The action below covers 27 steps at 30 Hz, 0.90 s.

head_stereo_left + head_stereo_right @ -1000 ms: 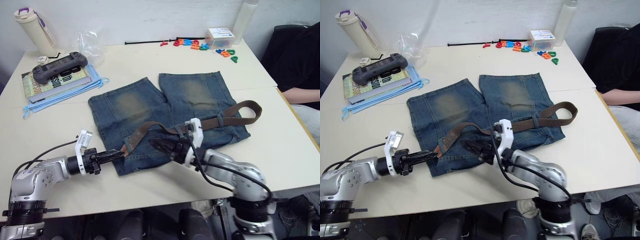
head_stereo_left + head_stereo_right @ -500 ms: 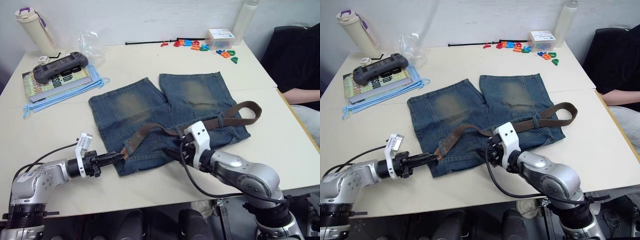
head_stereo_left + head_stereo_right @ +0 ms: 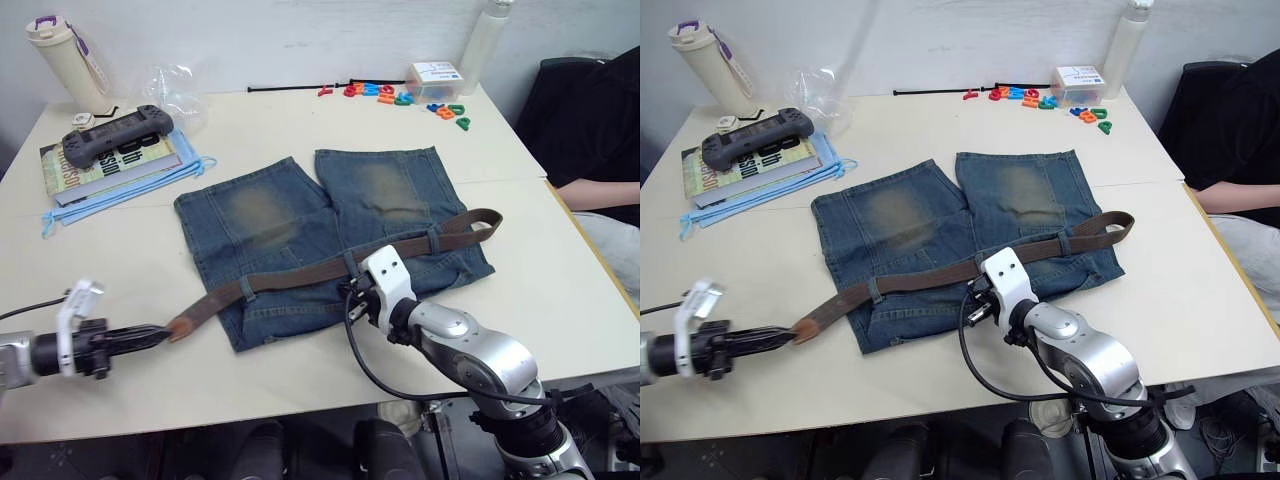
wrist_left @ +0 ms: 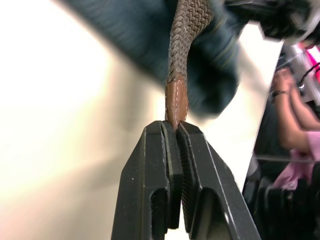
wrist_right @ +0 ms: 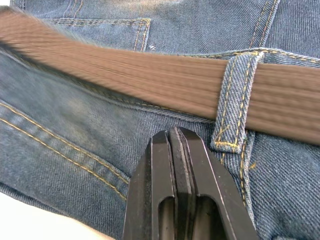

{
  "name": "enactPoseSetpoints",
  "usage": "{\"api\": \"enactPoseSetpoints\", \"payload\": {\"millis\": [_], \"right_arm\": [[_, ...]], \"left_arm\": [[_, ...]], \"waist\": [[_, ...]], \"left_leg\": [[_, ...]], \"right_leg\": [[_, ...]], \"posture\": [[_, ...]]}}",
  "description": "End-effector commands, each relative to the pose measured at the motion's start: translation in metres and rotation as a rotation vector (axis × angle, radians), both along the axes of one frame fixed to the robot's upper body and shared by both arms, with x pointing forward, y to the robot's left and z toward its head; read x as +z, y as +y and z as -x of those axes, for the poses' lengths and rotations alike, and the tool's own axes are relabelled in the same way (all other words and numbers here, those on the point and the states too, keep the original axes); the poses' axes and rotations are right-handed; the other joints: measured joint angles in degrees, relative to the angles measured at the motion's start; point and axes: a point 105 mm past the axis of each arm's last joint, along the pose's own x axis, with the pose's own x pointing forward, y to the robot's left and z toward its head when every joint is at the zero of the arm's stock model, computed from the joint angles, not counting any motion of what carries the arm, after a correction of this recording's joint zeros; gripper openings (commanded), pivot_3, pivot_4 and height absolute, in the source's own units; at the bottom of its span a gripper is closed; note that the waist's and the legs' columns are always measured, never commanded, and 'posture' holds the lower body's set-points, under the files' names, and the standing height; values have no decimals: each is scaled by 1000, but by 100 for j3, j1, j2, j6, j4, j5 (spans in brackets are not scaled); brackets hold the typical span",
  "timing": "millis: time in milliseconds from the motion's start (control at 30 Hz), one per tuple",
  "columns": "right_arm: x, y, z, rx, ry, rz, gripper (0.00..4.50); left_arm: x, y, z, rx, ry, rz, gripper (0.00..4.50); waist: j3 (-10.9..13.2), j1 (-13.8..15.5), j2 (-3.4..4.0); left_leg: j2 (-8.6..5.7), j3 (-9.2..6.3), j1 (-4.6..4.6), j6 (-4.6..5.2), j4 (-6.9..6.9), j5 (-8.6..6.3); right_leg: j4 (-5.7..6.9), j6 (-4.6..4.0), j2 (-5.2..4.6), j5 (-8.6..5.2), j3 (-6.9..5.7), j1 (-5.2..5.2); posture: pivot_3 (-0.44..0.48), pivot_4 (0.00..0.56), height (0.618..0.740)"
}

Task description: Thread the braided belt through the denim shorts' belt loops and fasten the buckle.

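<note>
Gripping the tan leather tip of the braided belt (image 3: 300,277), the left hand (image 3: 150,336) sits low over the surface (image 3: 560,290) at the near left, its two black fingers (image 4: 165,165) pinched tight on the tip. From there the belt runs right and slightly away, straight across the waistband of the denim shorts (image 3: 330,235), which lie flat in the middle with the legs pointing to the far side. The strap passes under belt loops (image 5: 235,100) along the waistband and ends in a curl past the shorts' right edge; the buckle cannot be made out. The right hand (image 5: 172,137) rests on the denim at the near edge of the shorts, just near of the belt and beside one loop, its fingers pressed together with nothing between them. A game controller (image 3: 112,128) lies on a book at the far left.
</note>
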Motion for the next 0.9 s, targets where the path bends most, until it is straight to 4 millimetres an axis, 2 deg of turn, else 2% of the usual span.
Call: {"api": "enactPoseSetpoints", "payload": {"millis": [33,133,200,400,567,633,667,733,800,833,867,900], "right_arm": [[-30,-12,0,-52,111,76,49],[-30,-11,0,-49,107,76,49],[-30,-10,0,-46,107,74,49],[-29,-8,-2,-41,102,74,49],[-28,-8,-4,-40,97,79,49],[-25,-9,-6,-38,86,82,0],[-24,-10,-6,-36,80,81,0],[-21,-11,-7,-28,72,78,0],[-13,-10,-7,-11,68,41,655],[-9,-8,-4,19,72,26,1022],[-4,-8,-1,42,72,7,1577],[-1,-8,1,56,73,-2,1872]], "left_arm": [[-2,38,14,-10,37,-154,0],[-6,69,23,-12,68,-328,0],[-7,82,26,-13,77,-408,0],[-5,102,18,26,24,-557,0],[-9,101,9,21,-30,-587,0],[-11,98,6,16,-51,-574,841],[-11,96,3,17,-65,-560,1002],[-9,93,-1,13,-90,-544,2008],[-2,88,-10,17,-151,-525,2795],[7,84,-17,17,-195,-497,3330],[18,79,-24,11,-239,-468,3362],[24,76,-28,5,-265,-450,3362]], "waist": [[0,5,0],[-2,14,-3],[-12,14,-19],[-18,3,-28],[-17,8,-20],[-17,12,-19],[-16,14,-19],[-18,13,-23],[-19,29,-24],[-20,36,-27],[-21,47,-29],[-21,73,-32]], "left_leg": [[0,0,0,1,0,-1],[3,1,1,1,-1,-5],[14,1,-1,-2,-2,-8],[20,27,4,2,-2,-9],[23,60,29,7,0,-12],[32,68,40,6,0,-13],[35,75,46,5,0,-13],[35,82,50,7,2,-14],[35,92,53,12,4,-20],[35,95,53,16,7,-23],[35,96,52,17,8,-23],[35,96,51,17,10,-24]], "right_leg": [[-2,-1,0,1,-1,-1],[-7,-5,-3,3,-5,-5],[-9,-9,2,5,-10,-3],[15,-10,6,6,-31,-9],[55,-15,-10,9,-107,-17],[61,-28,-17,16,-138,-16],[66,-31,-23,18,-148,-14],[69,-31,-25,18,-149,-14],[69,-32,-29,19,-150,-14],[68,-32,-30,19,-150,-13],[68,-33,-30,20,-150,-13],[68,-33,-31,20,-150,-14]], "posture": [[0,150,691],[0,150,691],[0,150,691],[0,150,691],[0,150,691],[0,150,691],[0,150,691],[0,150,691],[0,150,691],[0,150,691],[0,150,691],[0,150,691]]}}
